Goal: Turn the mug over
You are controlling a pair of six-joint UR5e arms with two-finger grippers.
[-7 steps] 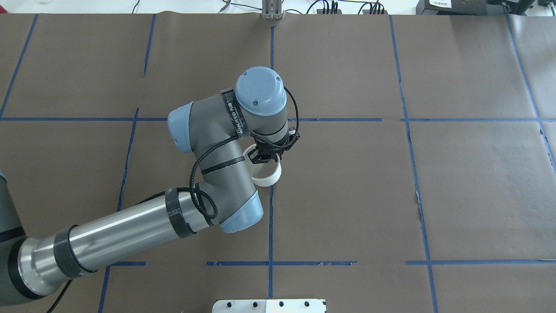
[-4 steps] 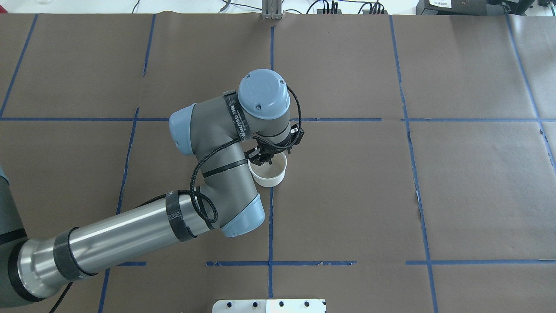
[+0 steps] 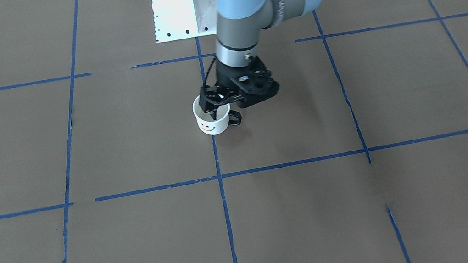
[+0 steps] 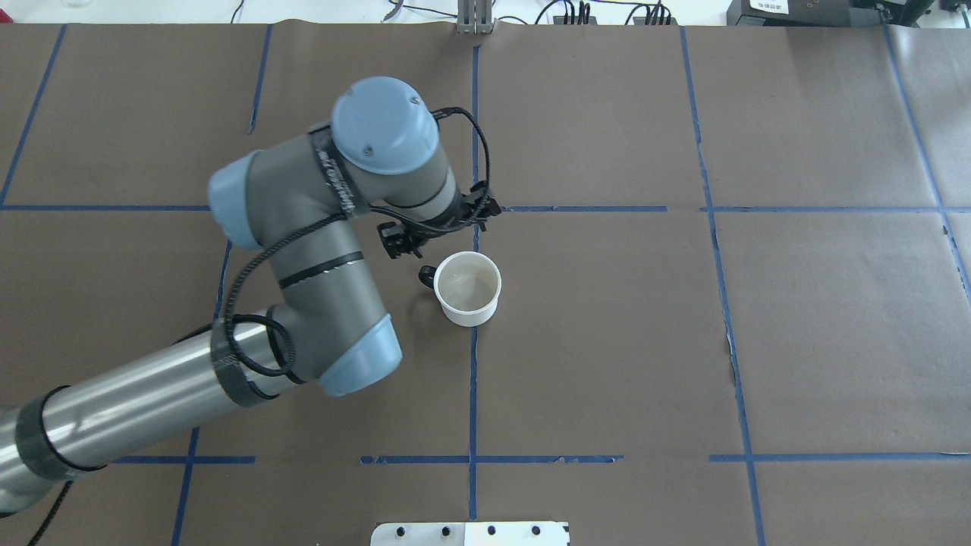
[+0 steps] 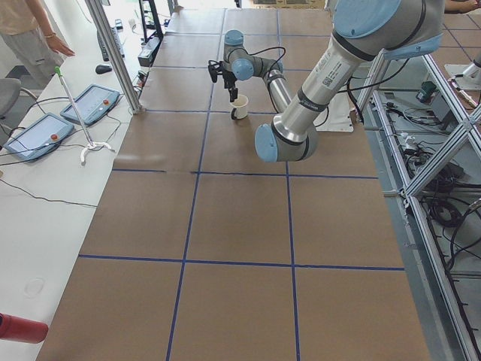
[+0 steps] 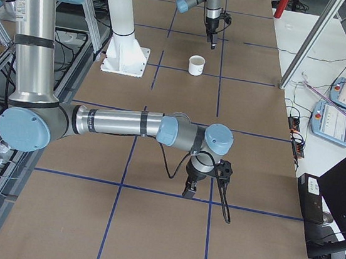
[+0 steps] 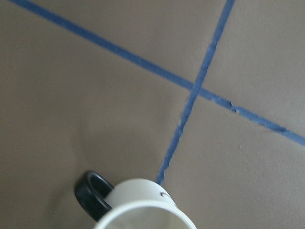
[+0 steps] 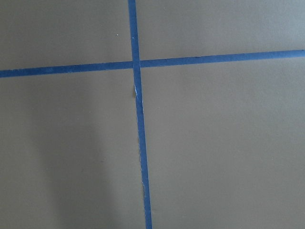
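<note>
L tool [image 4: 400,244]: empty, not touching the mug [image 4: 470,288]. Jaws spread. Front view puts tool tip over mug rim, but I read that as line-of-sight overlap; overhead + both side views show a gap, w/ tool higher than mug. From tool, mug lies below, to robot's R and, by overhead, a bit nearer the robot. Handle [image 4: 426,277] is the part closest to tool. Mug stands on the table [image 4: 758,341], base down, mouth up, astride a blue tape line [image 4: 472,379], near a tape crossing on its side away from the robot. Long axis = vertical. Handle pts to robot's L, i.e. toward L arm; smiley [image 3: 210,127] faces away from robot. L arm by far the nearer. R tool [image 6: 188,192] hangs over table well apart, toward R end; state cannot tell (side view only). Judgement: if target = mouth up, only retreat is left. If mouth down, re-grasp wd come from handle side, tool dropping + shifting R.
</note>
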